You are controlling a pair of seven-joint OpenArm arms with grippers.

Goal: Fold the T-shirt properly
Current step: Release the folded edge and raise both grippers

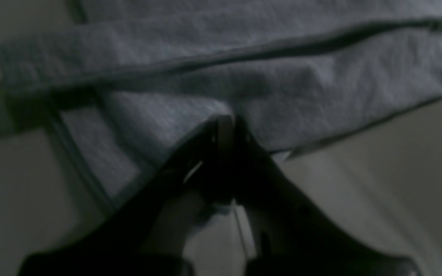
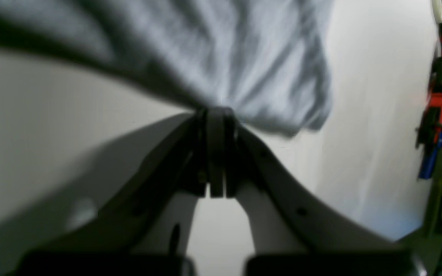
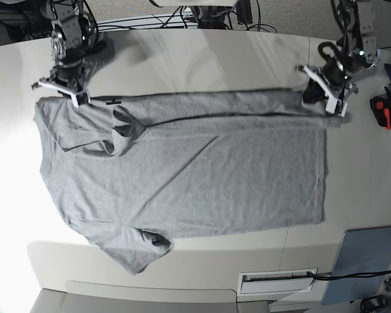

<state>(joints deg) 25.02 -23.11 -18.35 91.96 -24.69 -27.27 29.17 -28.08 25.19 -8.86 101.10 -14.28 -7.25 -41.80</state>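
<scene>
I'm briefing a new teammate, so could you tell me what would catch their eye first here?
A grey T-shirt spreads across the middle of the pale table, its far edge doubled over. The left tool pinches that edge at the base view's right, the right tool at its left, both shut on cloth.

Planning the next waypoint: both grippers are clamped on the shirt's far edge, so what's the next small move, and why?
Probably carry that edge toward the near hem, both arms together. The left gripper and right gripper pinch the T-shirt at its far edge; a narrow strip is folded, the rest lies partly rumpled.
</scene>
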